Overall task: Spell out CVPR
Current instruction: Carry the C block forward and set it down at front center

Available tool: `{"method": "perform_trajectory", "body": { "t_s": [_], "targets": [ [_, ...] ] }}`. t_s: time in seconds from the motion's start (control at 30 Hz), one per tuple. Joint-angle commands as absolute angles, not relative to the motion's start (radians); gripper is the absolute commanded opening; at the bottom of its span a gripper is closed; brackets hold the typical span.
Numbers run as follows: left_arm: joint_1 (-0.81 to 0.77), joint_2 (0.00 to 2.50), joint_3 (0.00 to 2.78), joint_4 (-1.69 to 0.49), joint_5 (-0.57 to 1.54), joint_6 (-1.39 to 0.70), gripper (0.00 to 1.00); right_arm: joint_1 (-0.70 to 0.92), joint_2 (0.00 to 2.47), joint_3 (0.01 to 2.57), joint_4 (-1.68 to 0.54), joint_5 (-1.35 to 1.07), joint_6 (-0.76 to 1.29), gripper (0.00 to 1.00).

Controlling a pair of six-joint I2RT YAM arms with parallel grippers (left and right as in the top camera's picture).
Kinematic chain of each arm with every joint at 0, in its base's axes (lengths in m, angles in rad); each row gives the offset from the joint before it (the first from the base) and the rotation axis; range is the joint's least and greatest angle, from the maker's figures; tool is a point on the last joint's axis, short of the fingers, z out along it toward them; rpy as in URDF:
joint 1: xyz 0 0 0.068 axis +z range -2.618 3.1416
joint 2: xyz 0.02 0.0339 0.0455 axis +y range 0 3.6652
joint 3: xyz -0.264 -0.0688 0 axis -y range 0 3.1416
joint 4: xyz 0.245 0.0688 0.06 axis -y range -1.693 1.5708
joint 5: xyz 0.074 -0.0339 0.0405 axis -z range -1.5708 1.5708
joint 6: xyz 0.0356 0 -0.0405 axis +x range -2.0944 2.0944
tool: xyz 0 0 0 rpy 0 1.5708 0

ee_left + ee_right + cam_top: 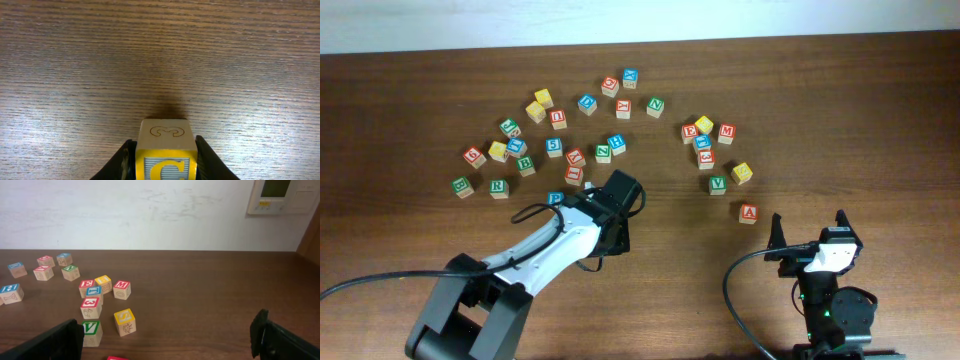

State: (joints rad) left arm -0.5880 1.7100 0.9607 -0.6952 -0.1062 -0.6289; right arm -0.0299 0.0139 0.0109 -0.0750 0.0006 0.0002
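Dark wood grain covers the whole worktop. Its lower half is bare, which is likely why the word is being laid out there, below the scatter.

Two arms reach in from the bottom edge of the overhead view. The left one stretches up to centre frame. Its left gripper is clamped on the C block, with one dark finger pressed against each side face. The block sits low over bare wood, though I cannot tell whether it touches. C is the first letter, so I judge that this is the placing of the word's start.

The right gripper hangs at the lower right with its fingers spread wide and nothing between them. It is probably parked there to keep clear (and it is handy for the nearby letters).

Loose blocks fill the upper half in two groups:
- About twenty-one lie at upper left and centre, one of them half hidden by the arm.
- Eight lie right of centre, among them the green V block.

That makes roughly twenty-nine loose blocks and one held.
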Motion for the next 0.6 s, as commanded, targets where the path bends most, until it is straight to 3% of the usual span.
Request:
{"method": "perform_trajectory", "body": {
  "t_s": [0.0,0.23,0.37,0.57],
  "targets": [
    [-0.588,1.705,0.950,-0.692,-0.121,-0.586,0.28,-0.027,0.006,0.006,-0.082,0.009,0.005,0.98],
    [-0.588,1.705,0.950,-0.674,-0.121,-0.574,0.31,-0.027,0.006,0.006,-0.082,0.009,0.005,0.98],
    [-0.588,1.705,0.950,-0.673,-0.121,-0.574,0.62,-0.027,0.006,0.006,-0.082,0.009,0.005,0.98],
    [-0.586,1.702,0.982,-0.684,-0.136,-0.574,0.63,-0.027,0.006,0.006,-0.082,0.009,0.005,0.98]
  ]
}}
